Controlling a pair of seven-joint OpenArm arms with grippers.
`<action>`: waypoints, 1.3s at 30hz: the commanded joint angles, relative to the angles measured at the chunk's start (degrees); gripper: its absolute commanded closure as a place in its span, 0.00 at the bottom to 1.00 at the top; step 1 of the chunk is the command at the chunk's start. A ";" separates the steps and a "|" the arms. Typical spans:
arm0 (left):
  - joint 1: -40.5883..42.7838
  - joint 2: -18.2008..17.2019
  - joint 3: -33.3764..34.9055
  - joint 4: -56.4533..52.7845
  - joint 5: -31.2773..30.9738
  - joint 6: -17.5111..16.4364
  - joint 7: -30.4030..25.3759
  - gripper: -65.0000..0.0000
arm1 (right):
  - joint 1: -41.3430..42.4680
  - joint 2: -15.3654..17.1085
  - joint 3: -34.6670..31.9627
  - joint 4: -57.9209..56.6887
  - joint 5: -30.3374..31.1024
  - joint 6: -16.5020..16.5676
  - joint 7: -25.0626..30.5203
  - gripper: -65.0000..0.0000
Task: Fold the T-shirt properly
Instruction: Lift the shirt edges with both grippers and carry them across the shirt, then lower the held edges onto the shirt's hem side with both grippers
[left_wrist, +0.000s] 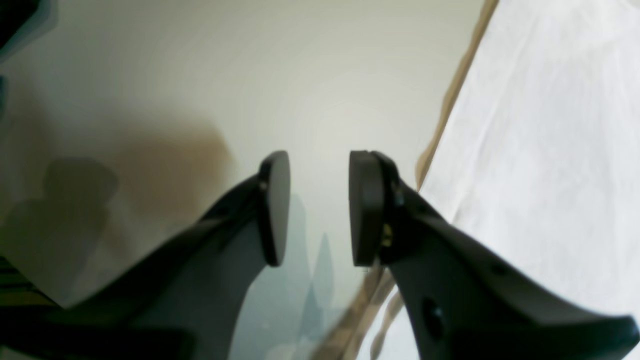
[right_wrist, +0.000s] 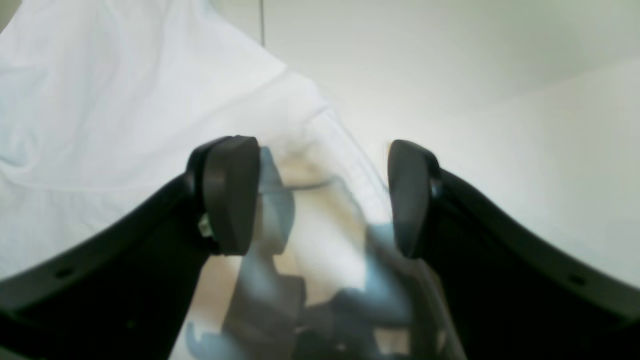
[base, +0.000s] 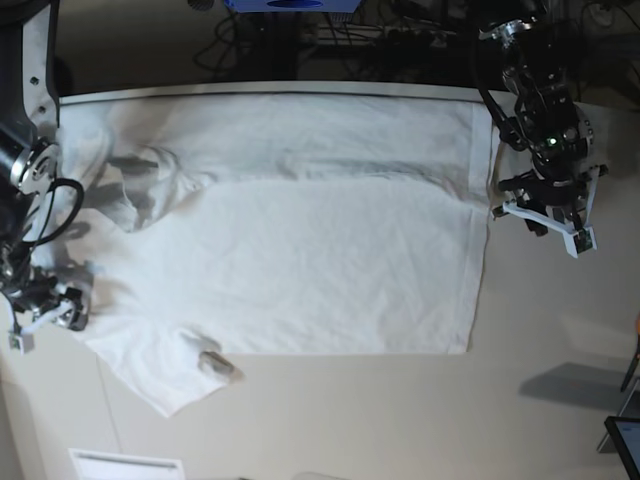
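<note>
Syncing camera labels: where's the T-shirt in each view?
Left wrist: T-shirt fills the right side, beside the open left gripper.
Right wrist: upper left, its edge running under the open right gripper.
Base: spread flat across the centre.
Shared landmark: the off-white tabletop bordering the shirt's edge.

- T-shirt (base: 300, 240): cut off by the right frame edge in the left wrist view and by the left and top edges in the right wrist view; weave blurred in both.
- Small lump (base: 211, 364) on the T-shirt's lower sleeve: too small to identify.
- Right gripper (base: 45, 312), at the T-shirt's shoulder edge: jaws too small to make out in the base view.
- Dark clutter (base: 400, 35) beyond the worktop (base: 400, 420): dim, indistinct.
</note>
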 joint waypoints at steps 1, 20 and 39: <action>-0.56 -0.58 -0.37 0.79 0.42 0.01 -1.24 0.69 | 1.95 0.30 0.00 0.79 0.40 0.40 1.11 0.40; -18.76 -0.84 -0.73 -19.78 0.25 -9.58 -1.32 0.68 | 1.77 -0.49 0.09 1.05 0.40 0.40 1.20 0.99; -51.11 -4.71 -0.20 -75.17 0.25 -9.75 -23.48 0.38 | 1.59 -1.46 0.00 1.14 0.40 0.66 1.20 0.99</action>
